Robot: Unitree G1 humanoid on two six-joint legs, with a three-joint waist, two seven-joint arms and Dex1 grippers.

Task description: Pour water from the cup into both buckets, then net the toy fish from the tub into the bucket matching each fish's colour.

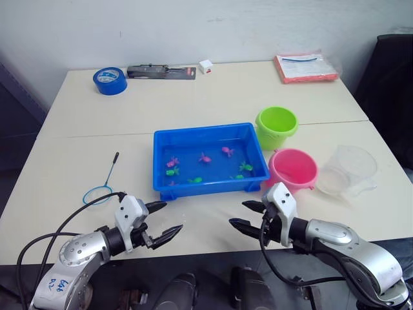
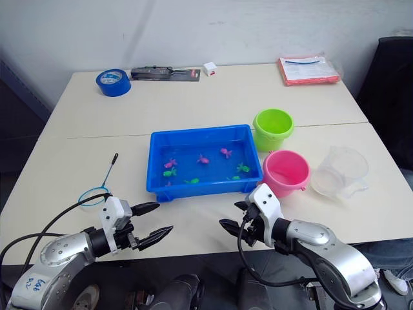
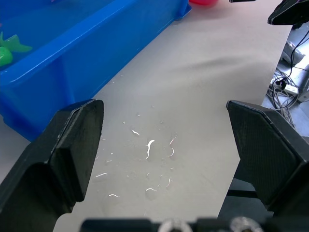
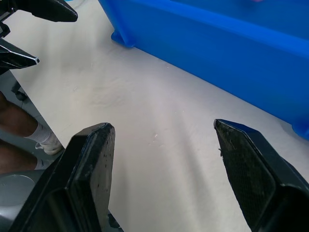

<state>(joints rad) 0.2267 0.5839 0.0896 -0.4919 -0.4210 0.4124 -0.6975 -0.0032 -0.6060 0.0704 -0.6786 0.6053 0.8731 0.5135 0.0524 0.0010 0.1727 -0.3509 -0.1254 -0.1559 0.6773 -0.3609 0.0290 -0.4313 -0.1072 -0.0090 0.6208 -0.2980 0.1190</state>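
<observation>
Hovering spread and empty at lower frame, left gripper (image 1: 165, 219) and right gripper (image 1: 245, 216) risk toppling the clear plastic measuring cup (image 1: 348, 170) at right if grasped off-centre.

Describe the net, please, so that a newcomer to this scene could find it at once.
Start at the blue tub in the middle of the table. The net lies flat beside it on the robot's left. Nothing else there has a thin black stick ending in a small blue-rimmed hoop.

Right gripper (image 4: 164, 179) hangs with fingers spread over bare table (image 4: 159, 121), blue tub (image 4: 217, 48) just beyond.
</observation>
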